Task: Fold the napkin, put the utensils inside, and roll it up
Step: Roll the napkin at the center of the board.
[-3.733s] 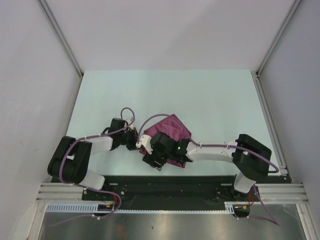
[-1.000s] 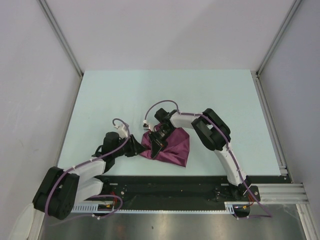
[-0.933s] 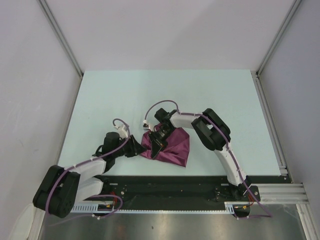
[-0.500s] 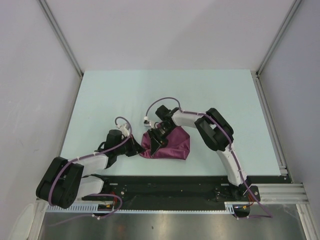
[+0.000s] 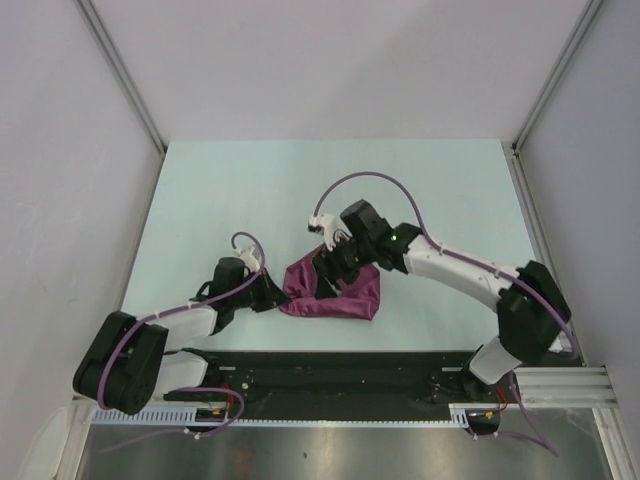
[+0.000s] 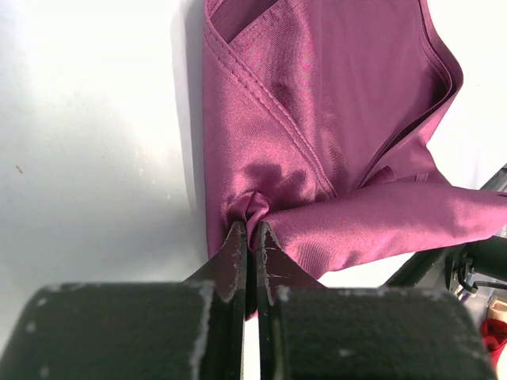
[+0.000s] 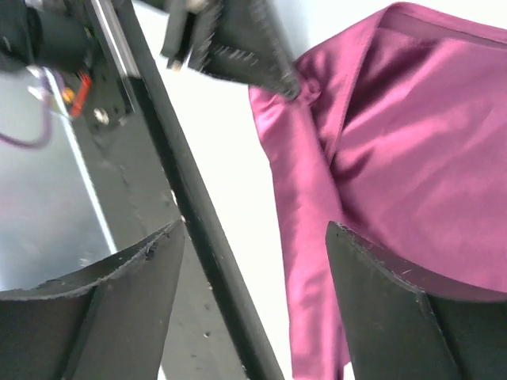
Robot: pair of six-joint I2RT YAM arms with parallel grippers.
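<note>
left claw (image 6: 252, 226) pinching a bunched corner of the napkin (image 5: 340, 298), anchoring it I guess | right claw (image 7: 252, 237) spread wide above, holding nothing | napkin crumpled lower-centre of overhead view | spoon nowhere visible

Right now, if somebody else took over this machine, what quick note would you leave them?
Left claw: shut, pinching a bunched corner of the napkin.
Right claw: open, hovering above the cloth, holding nothing.
Napkin: lying in loose layers near the table's front edge.
Utensil: not visible in any view.
Done: a rough fold, at most.
Left: tidy the fold, find and place the utensil, roll up.
</note>
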